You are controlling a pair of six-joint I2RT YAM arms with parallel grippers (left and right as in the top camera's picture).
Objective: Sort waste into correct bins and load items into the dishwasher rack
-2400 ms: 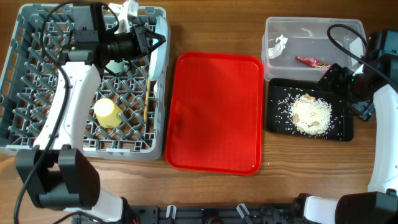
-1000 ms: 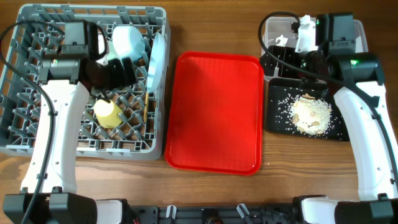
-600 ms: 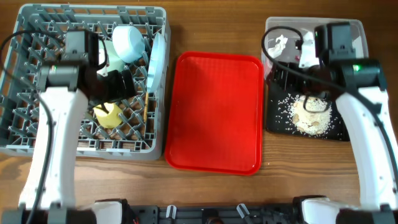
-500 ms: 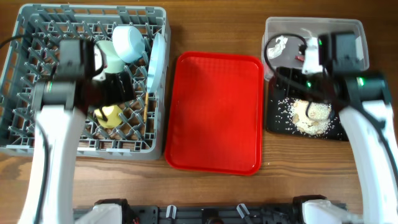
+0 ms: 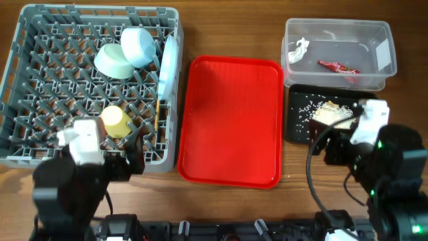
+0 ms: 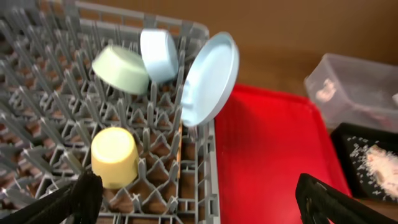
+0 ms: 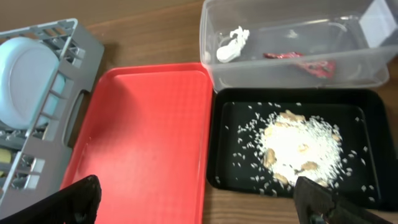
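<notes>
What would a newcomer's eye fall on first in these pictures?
The big red tray in the middle stands out first. Left of it, a bright yellow cup sits in the grey rack; right of it, a white heap of food scraps lies in the black tray.

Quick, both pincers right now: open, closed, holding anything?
Left pincer: open, holding nothing.
Right pincer: open, holding nothing.
</notes>
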